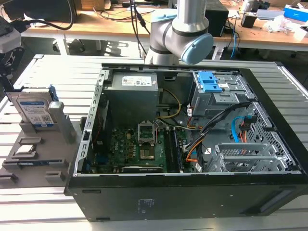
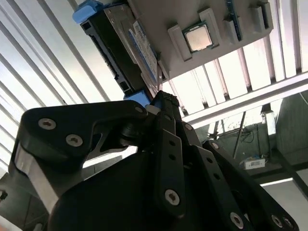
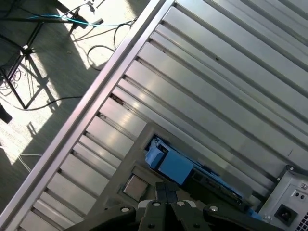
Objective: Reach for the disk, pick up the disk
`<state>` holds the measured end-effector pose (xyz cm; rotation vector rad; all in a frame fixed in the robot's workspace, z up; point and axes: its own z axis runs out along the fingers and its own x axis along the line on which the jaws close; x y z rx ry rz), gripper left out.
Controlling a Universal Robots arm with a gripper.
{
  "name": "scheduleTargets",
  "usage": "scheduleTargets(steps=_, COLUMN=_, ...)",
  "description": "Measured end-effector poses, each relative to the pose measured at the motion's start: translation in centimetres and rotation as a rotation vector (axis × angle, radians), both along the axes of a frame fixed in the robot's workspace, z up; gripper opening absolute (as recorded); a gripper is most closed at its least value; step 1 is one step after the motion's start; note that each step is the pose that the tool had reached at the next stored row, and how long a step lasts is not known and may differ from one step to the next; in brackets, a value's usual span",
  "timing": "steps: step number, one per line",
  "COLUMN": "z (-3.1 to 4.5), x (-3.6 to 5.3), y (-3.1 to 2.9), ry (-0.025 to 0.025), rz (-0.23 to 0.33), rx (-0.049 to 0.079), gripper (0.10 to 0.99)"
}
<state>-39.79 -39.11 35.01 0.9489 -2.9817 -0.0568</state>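
Clenched on nothing, the gripper point(image 2: 164, 102) hangs above the disk point(image 2: 118, 43), which stands edge-up along the grey rack's point(image 2: 168, 14) end edge.

I saw the slatted tabletop point(image 1: 57, 67) bearing an open computer case point(image 1: 183, 204), with a grey parts holder point(image 1: 29, 166) just beside it.

Bright but uneven over the slatted metal table point(image 1: 62, 72) in the exterior view, dim down inside the open computer case point(image 1: 192, 202). Washed out to near white on the slats in the second wrist view, with the gripper point(image 2: 164, 101) almost a silhouette. Hard, long shadows of cables across the sunlit floor point(image 3: 43, 82) in the first wrist view.
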Motion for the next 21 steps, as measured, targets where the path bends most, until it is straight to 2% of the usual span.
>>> scheduleTargets(steps=10, z=0.00, x=0.00, y=0.00, ry=0.0000, rz=0.145, rx=0.000, gripper=0.106)
scheduleTargets(steps=12, z=0.00, x=0.00, y=0.00, ry=0.0000, rz=0.197, rx=0.000, gripper=0.106)
scheduleTargets(steps=18, z=0.00, x=0.00, y=0.00, ry=0.0000, rz=0.274, rx=0.000, gripper=0.106)
scheduleTargets(steps=21, z=0.00, x=0.00, y=0.00, ry=0.0001, rz=0.335, rx=0.000, gripper=0.106)
